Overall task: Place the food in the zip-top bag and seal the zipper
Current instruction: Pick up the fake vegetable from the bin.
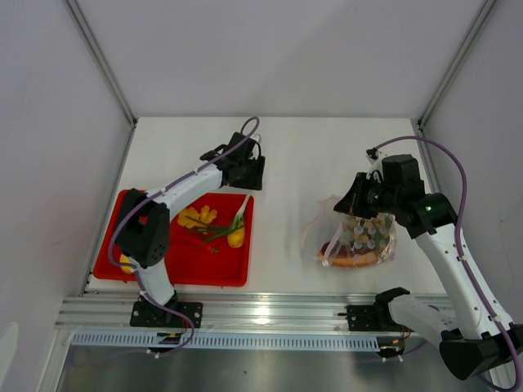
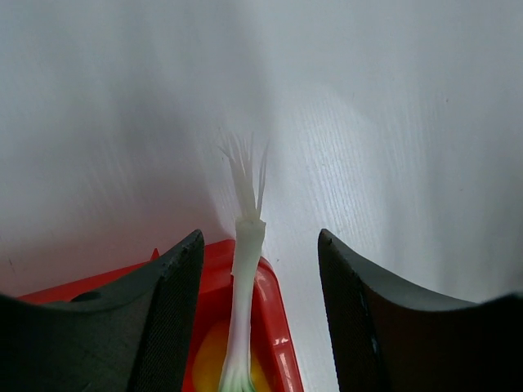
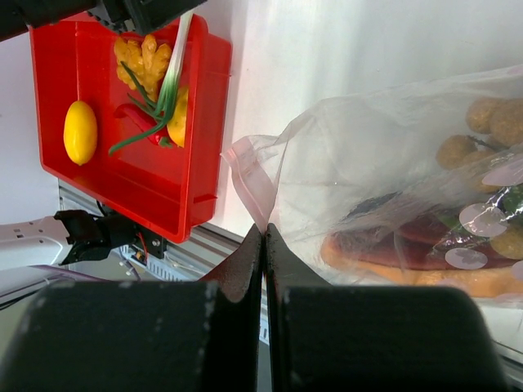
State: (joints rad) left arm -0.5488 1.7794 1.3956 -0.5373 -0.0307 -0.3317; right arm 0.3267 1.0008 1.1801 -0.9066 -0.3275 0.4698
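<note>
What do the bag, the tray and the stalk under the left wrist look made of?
Bag: thin clear plastic film, glossy, crinkled and see-through. Tray: rigid red plastic, likely moulded, with shiny highlights on its rim. Stalk: probably soft plastic or rubber, matte white with a frayed tip; which of the two is hard to say.

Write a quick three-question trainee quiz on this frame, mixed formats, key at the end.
1. True or false: the lemon lies in the red tray.
2. What sits between the fingers of the open left gripper? A) the red chili B) the white end of a green stalk C) the lemon
3. Fill in: the right gripper is shut on the edge of the ____.
Key: 1 true; 2 B; 3 zip-top bag.
</note>
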